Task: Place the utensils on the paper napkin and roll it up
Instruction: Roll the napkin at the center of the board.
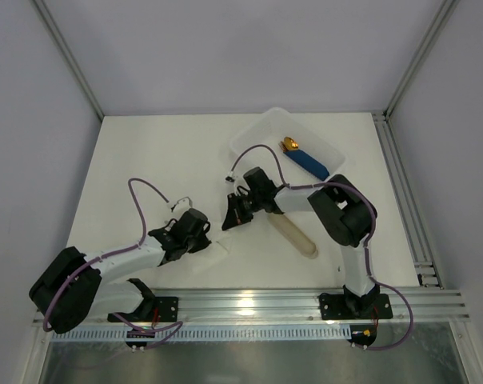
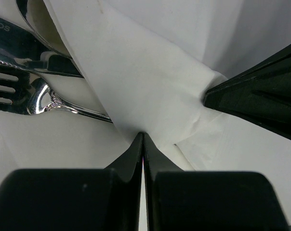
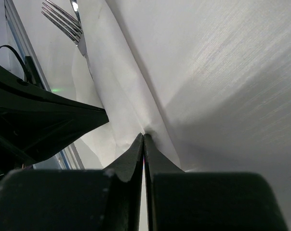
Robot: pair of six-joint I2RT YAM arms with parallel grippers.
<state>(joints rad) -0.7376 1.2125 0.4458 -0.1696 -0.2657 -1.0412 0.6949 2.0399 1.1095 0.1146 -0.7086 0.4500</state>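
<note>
1. Evidently the rolling step is in hand. The paper napkin [image 2: 150, 82] has one flap lifted and drawn over itself in a ridge.
2. The left gripper [image 2: 143, 137] sits on the napkin's raised fold, jaws pressed together with paper pinched at their tips. The right gripper [image 3: 144, 137] is likewise clamped on a crease of the napkin, just beside the left one.
3. The utensils [image 2: 25, 94] lie on the napkin. Fork tines and a blade poke out from under the flap, and the fork's handle runs beneath it.
4. Next, I judge, both grippers must carry the fold across the cutlery together, level and gently, since thin paper may tear or slip free.
5. A small stamp [image 2: 2, 24] shows on the knife blade [image 2: 20, 48] beyond the napkin's flap. It is cut by the frame edge and perhaps reads "SOS", but that is not certain. No other writing shows.
</note>
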